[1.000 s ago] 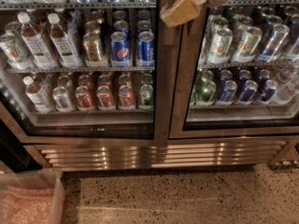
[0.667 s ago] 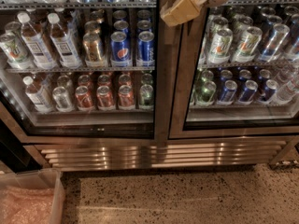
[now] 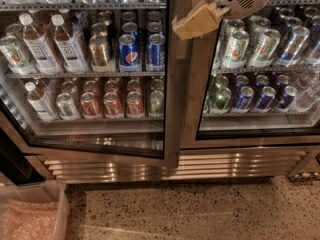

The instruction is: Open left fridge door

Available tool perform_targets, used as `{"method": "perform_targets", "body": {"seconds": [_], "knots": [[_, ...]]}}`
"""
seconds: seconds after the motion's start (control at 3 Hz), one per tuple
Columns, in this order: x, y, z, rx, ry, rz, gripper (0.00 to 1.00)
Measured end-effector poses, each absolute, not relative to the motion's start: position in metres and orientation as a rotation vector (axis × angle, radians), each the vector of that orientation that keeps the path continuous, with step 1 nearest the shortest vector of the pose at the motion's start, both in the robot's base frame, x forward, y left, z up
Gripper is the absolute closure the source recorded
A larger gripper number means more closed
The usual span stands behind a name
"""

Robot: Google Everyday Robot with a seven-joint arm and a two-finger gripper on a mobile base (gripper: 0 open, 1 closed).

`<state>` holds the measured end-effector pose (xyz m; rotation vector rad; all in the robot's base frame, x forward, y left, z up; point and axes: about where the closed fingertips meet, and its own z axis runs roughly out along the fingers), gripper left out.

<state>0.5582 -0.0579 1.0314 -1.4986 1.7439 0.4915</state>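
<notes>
The left fridge door is a glass pane in a steel frame, with white-capped bottles, blue Pepsi cans and red cans behind it. It stands slightly ajar, its bottom edge slanting down and out over the fridge's ribbed grille. My gripper, tan with a white wrist, is at the top centre, against the free right edge of the left door where the two doors meet.
The right glass door is shut, with green-and-white and dark blue cans behind it. A translucent plastic bin sits on the speckled floor at the lower left, just below the left door's swing.
The left door has swung out a little: its bottom edge now sits lower in view and slants. My gripper has stayed at the door's free edge.
</notes>
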Motion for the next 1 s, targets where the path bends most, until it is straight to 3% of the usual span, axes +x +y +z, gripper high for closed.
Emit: {"method": "perform_targets", "body": {"seconds": [0.33, 1.0], "knots": [[0.5557, -0.0577, 1.0318, -1.498, 1.744, 0.491, 0.73], [0.5495, -0.0577, 1.0331, -1.481, 1.756, 0.475, 0.27]]}}
